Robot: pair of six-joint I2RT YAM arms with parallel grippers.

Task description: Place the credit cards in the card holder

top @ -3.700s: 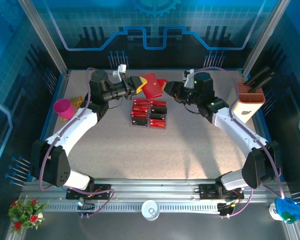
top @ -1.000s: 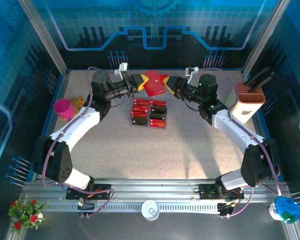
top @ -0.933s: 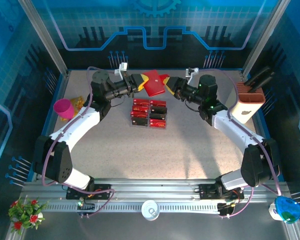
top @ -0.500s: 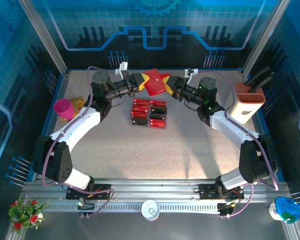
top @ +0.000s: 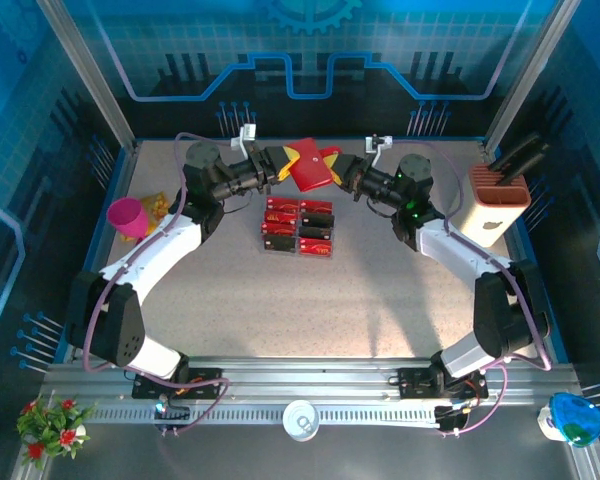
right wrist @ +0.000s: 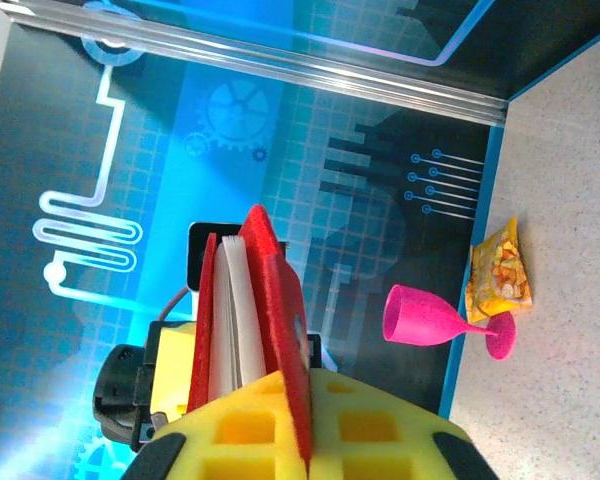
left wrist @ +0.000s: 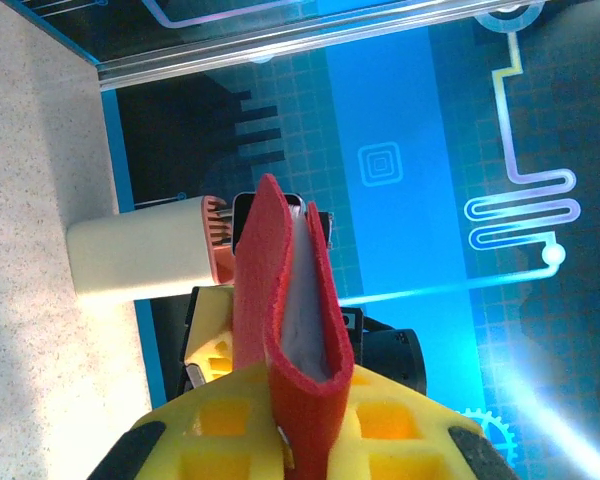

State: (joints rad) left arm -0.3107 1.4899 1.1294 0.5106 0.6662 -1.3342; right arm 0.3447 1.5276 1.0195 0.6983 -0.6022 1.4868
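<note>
While left tool [top: 281, 162] and right tool [top: 333, 163] clamp it, the card holder [top: 308, 170] spans between them.

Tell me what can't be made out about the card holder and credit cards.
Top view: print and count of the credit cards, too small.
Left wrist view: lower part of the card holder, hidden between the pads of the left end effector and cut by the bottom edge.
Right wrist view: its pockets, edge-on behind the red cover held in the right end effector.
</note>
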